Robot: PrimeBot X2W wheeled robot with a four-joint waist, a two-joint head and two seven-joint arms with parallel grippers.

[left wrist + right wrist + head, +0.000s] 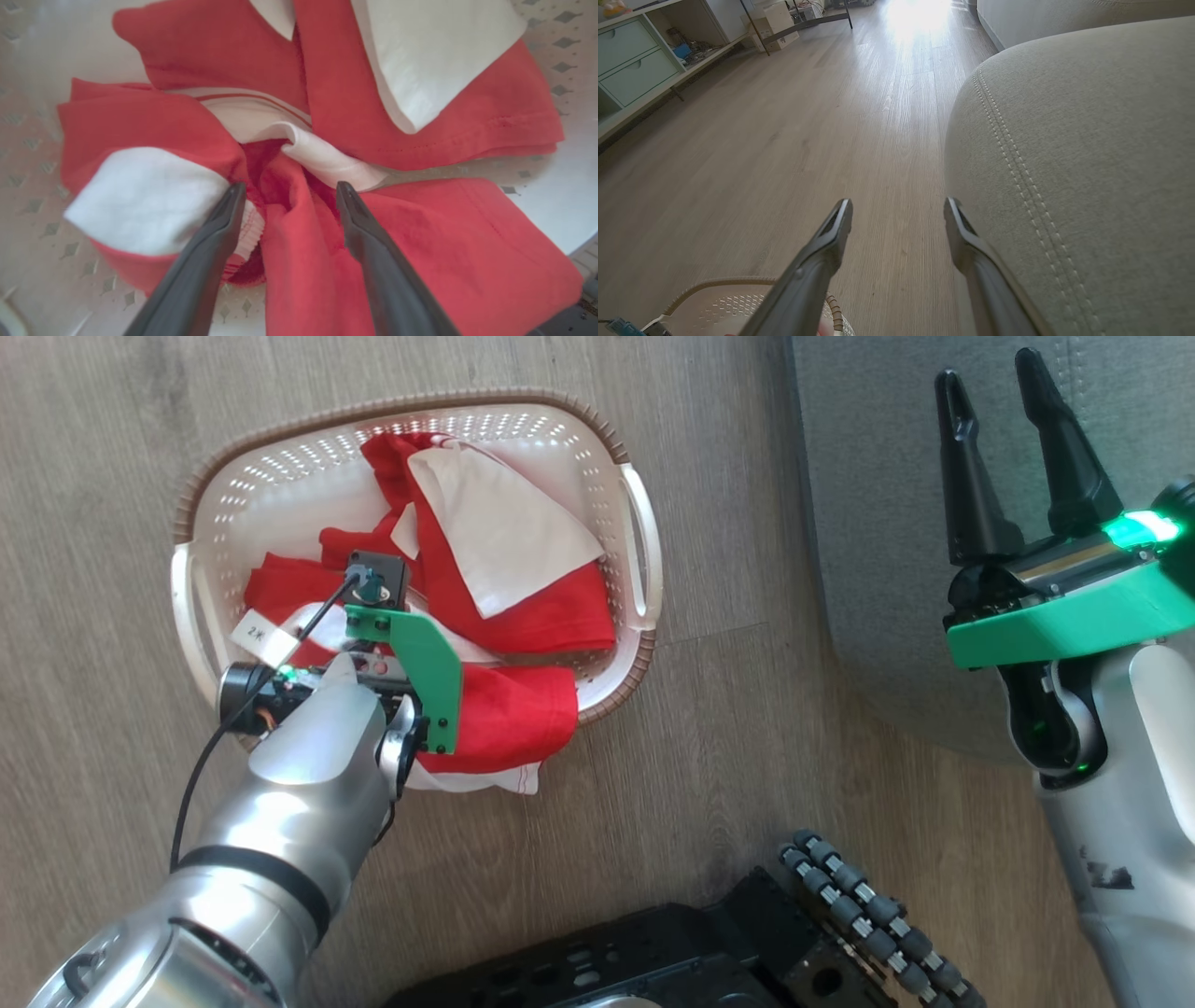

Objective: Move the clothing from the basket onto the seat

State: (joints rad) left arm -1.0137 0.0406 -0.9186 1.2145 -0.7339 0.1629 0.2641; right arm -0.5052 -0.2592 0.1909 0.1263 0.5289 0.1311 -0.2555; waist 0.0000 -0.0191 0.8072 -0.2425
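The cream basket (280,439) stands on the wood floor with the red and white clothing (523,607) heaped in it, one red piece hanging over its near rim. My left arm reaches down into the basket. In the left wrist view my left gripper (289,191) is open, its fingers just above the clothing (420,140) with a raised red fold between them, and the basket wall (28,140) lies behind. My right gripper (988,369) hangs open and empty over the edge of the grey seat (878,476). The right wrist view shows that gripper (897,204) beside the seat (1087,140), with the basket rim (719,298) below.
My dark base with its roller wheel (868,915) sits at the bottom, close to the basket and seat. Wood floor (728,756) runs between the basket and the seat. A pale shelf unit with drawers (635,60) and a cardboard box (775,21) stand far off.
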